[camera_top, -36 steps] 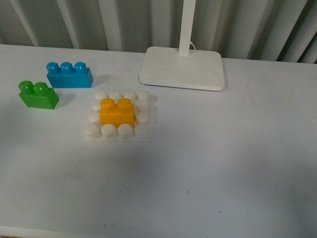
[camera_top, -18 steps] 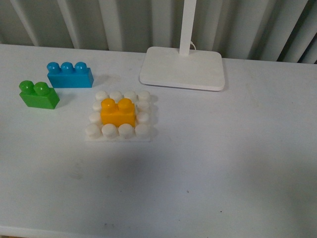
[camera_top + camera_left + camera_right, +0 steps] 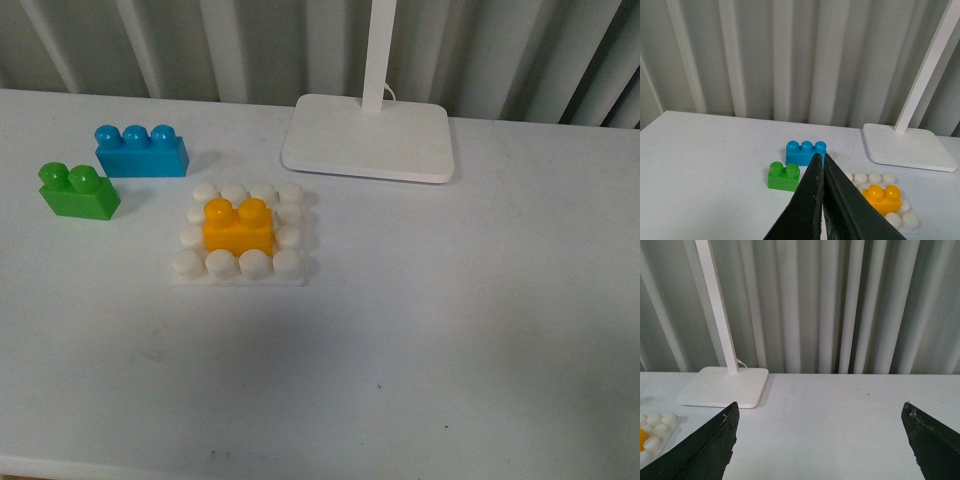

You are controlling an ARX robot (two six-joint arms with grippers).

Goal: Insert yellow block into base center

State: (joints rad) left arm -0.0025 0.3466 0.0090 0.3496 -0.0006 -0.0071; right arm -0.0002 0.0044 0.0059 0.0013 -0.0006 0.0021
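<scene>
A white surface point(image 3: 450, 330) is seen from the front, with no arm in that view. The yellow block point(image 3: 238, 227) is seated on the middle of the base point(image 3: 290, 268), ringed by the base's white studs on all sides. A green brick point(image 3: 78, 191) lies at about nine o'clock from the base, apart from it, and a blue brick point(image 3: 141, 151) at about ten o'clock, near the green one. A lamp foot point(image 3: 367, 137) with its post is set at about one o'clock from the base.

In the left wrist view the left gripper point(image 3: 821, 164) is seen pressed fully together, with nothing held, raised well clear of the bricks. In the right wrist view the right gripper point(image 3: 820, 412) is spread wide and empty, off to the lamp side of the base.

The insertion is judged finished. Whether the block is pressed fully home cannot be told. Little more than keeping both arms clear seems called for next.
</scene>
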